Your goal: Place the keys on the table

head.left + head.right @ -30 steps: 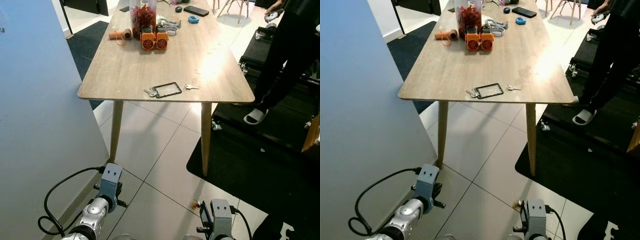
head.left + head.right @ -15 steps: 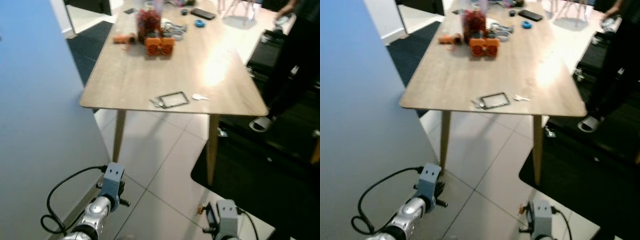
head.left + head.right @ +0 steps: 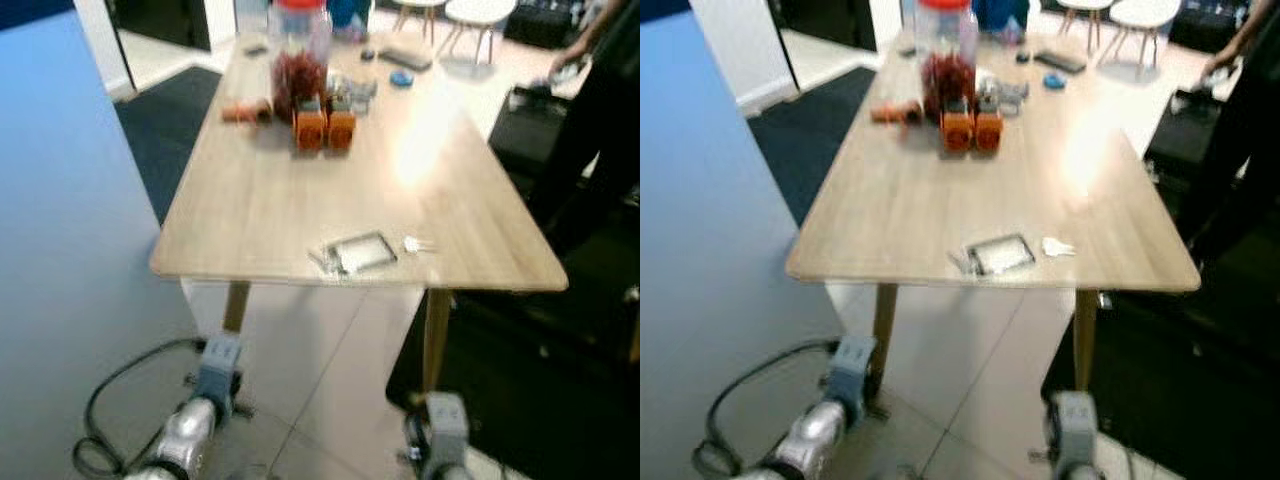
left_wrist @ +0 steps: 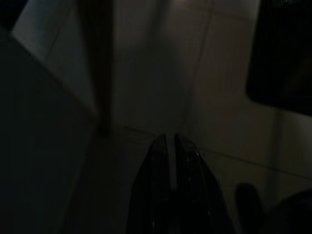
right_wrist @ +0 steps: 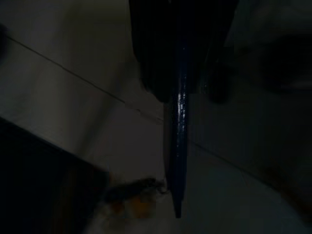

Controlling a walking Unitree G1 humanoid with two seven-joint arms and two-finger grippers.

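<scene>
Blue panel point(image 3: 70, 200): tall flat surface along the robot's left, its lower edge near the table's near-left leg point(image 3: 235, 305).

Table point(image 3: 250, 190): long, light wood, running away from the robot. Near edge rounded at both corners; the near half is mostly bare board. The near-left leg stands on pale tiled floor point(image 3: 330, 350), the near-right leg on the black mat, with open tile between them and in front.

Black mat point(image 3: 530, 400): on the floor at the right, beginning under the near-right leg point(image 3: 432, 335). A second dark mat point(image 3: 165, 125) lies left of the table, farther back.

Person point(image 3: 600, 120): dark clothing, standing on the right side, apart from the table edge.

Jar point(image 3: 298, 55): clear, red contents, red lid, far half of the table. Two orange objects point(image 3: 325, 128) stand just in front of it. Further small items lie beyond, blurred.

Keys point(image 3: 355, 252): on the table close to the near edge, a dark-framed rectangular tag with keys beside it; a single small key point(image 3: 415, 243) lies just to its right.

Left gripper point(image 4: 170, 146): low, over the floor near the table leg, fingers pressed together.

Right gripper point(image 5: 176, 126): low, over tile by the mat's edge, fingers closed to a single line, holding a small keyring with a dark and orange-brown item.
</scene>
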